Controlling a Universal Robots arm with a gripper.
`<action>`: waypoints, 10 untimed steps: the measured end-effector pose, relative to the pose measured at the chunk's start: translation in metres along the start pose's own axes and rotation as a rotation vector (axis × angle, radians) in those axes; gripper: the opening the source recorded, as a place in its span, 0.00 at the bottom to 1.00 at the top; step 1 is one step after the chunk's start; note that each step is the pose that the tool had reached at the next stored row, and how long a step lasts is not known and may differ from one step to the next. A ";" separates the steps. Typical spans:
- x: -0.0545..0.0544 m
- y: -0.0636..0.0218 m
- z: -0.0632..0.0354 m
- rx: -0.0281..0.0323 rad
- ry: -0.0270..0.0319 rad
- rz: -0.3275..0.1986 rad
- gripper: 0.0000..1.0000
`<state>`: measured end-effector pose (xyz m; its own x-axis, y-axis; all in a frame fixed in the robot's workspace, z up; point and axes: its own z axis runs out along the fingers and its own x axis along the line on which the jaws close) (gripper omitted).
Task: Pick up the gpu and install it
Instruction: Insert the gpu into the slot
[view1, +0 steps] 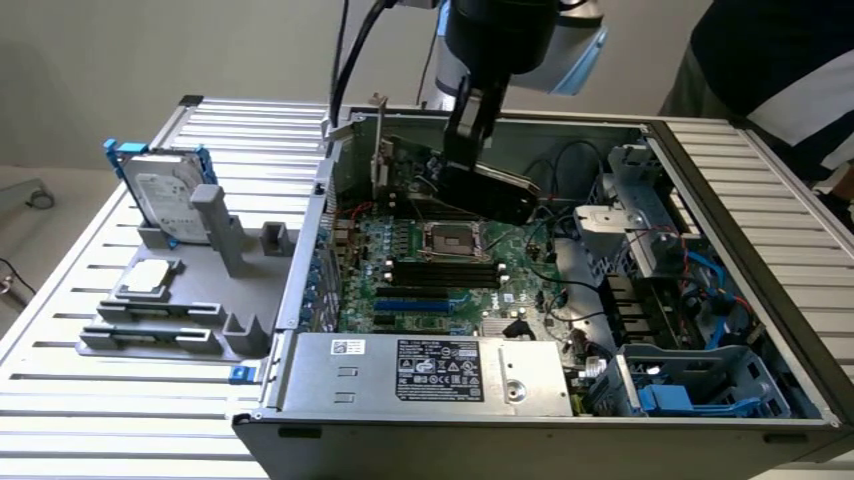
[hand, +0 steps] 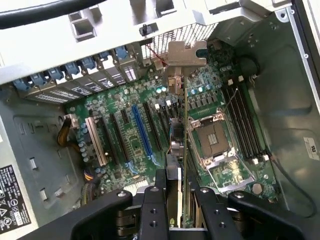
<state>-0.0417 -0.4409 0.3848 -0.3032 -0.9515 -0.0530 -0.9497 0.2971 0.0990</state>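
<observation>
1. Hanging tilted over the motherboard (view1: 400, 300) inside the open computer case (view1: 534, 450), the gpu (view1: 494, 195) shows its black cover in the exterior view. In the wrist view it is edge-on, silver bracket (hand: 186, 54) at its far end.
2. The gripper (hand: 180, 215) clamps the gpu, with one of its fingers (hand: 154, 210) on each face.
3. In the exterior view, the processor socket (view1: 450, 240) lies at seven o'clock from the card.
4. The power supply (view1: 427, 372) lies at six o'clock.
5. The hard drive (view1: 167, 195) stands at nine o'clock, outside the case, on a grey holder (view1: 174, 335).
6. A person's sleeve (view1: 787, 70) is at two o'clock.
</observation>
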 end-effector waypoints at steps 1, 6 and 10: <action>0.001 0.0013 0.0005 -0.0009 -0.0012 -0.007 0.27; 0.007 0.0070 0.0022 -0.0035 -0.0019 -0.035 0.27; 0.010 0.0066 0.0044 -0.0054 -0.0007 -0.067 0.27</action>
<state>-0.0514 -0.4480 0.3805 -0.2393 -0.9691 -0.0603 -0.9674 0.2326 0.1006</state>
